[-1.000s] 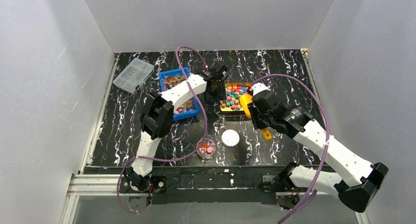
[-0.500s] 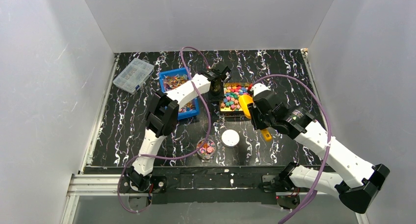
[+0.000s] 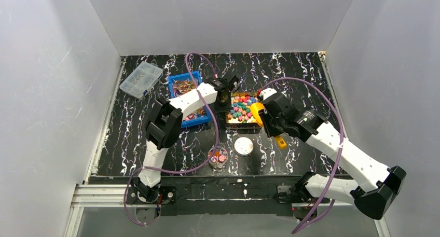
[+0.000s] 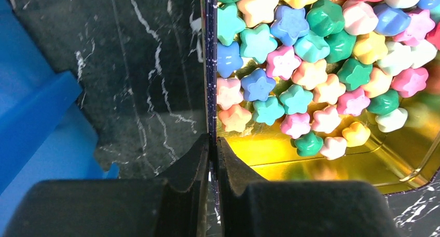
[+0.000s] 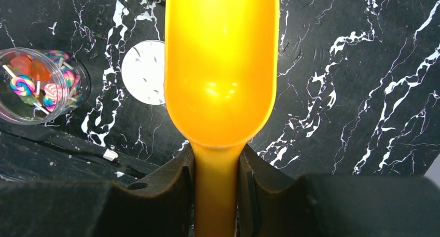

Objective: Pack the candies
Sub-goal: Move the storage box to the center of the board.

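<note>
Now the left end effector (image 4: 212, 141) is pinching the tin (image 4: 209, 66) wall beside the candies (image 4: 290, 60). The right end effector (image 5: 216, 164) is gripping the scoop (image 5: 220, 66).

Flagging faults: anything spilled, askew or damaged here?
Nothing stands out. The star candies all sit inside their gold tin, the left tool pinches its wall, and the orange scoop in the right tool is empty.
</note>
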